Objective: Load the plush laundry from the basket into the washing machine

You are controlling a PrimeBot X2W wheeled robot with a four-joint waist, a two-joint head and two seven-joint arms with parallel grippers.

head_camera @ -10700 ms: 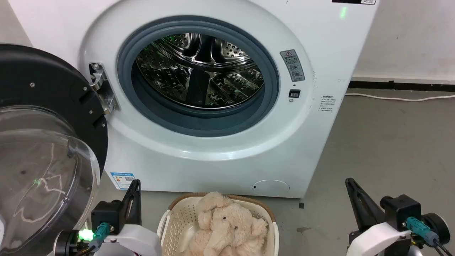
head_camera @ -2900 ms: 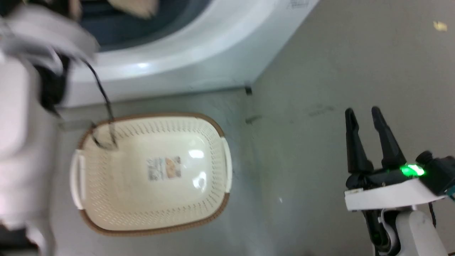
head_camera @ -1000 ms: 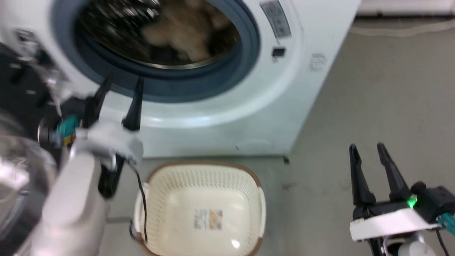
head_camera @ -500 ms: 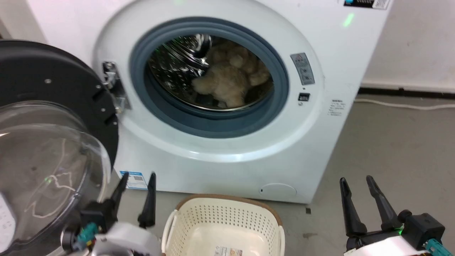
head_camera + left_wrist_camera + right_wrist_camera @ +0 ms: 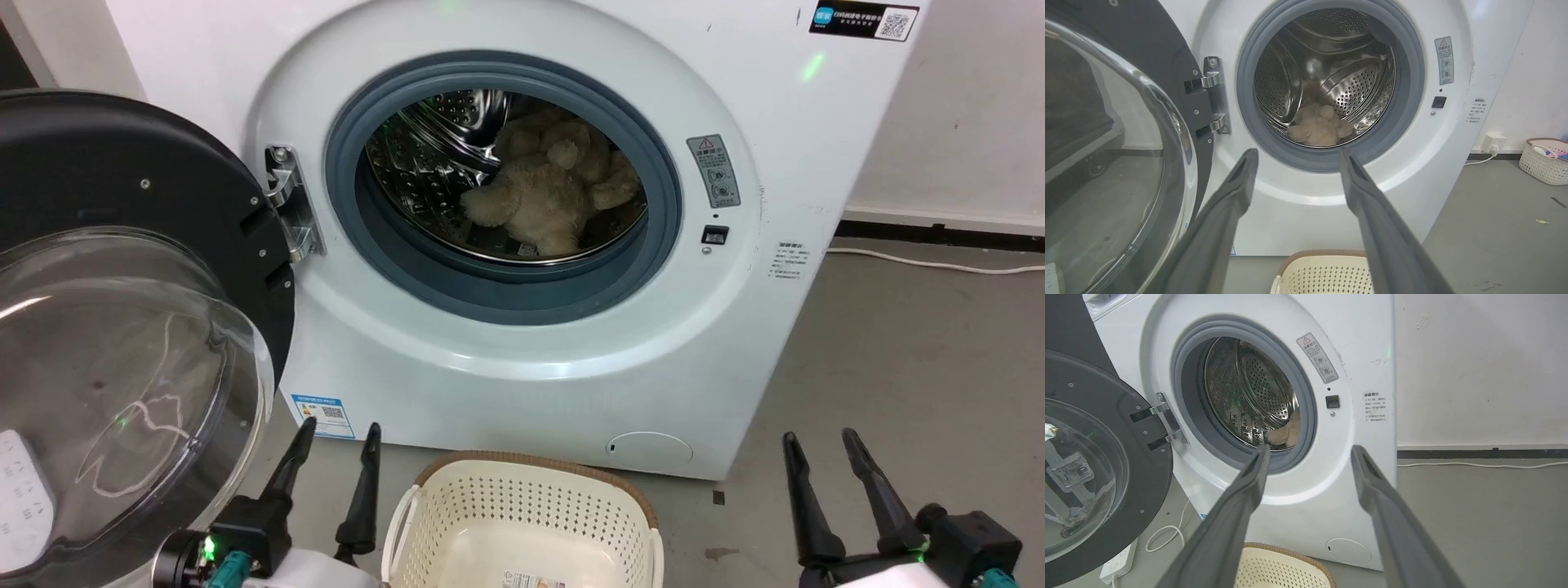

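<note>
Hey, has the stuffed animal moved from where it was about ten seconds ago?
Yes. The plush laundry has left the basket and now lies up in the drum of the washing machine, behind the grey door seal.

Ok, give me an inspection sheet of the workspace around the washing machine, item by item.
Surface: grey floor, a few small marks.
Job's things: plush laundry lies inside the washing machine; door swung open; basket on the floor in front, no plush seen inside.
Clutter: second basket with coloured items by the wall; power strip on the floor.
Grippers: left gripper open, empty; right gripper open, empty.
Cables: white cable along the wall foot; looped white cord by the strip.
Surroundings: white wall, black skirting.
</note>
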